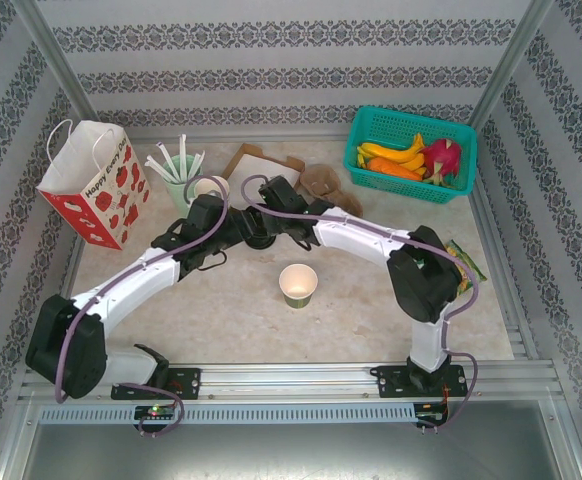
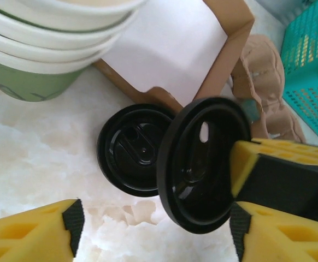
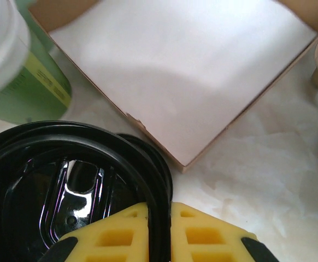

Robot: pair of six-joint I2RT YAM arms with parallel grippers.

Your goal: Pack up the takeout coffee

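Near the box (image 3: 192, 65), the right tool (image 3: 159, 212) pinches the black lid (image 3: 77, 180) — left tool (image 2: 154, 222) spread, cup (image 1: 298, 285) well apart.

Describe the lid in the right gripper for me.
The lid is a round disc of glossy black plastic with a raised rim, an oval sip hole and a moulded tab recess. The right gripper pinches its rim, holding it tilted on edge above the white table, over a second lid lying flat. Whether the two lids touch is unclear.
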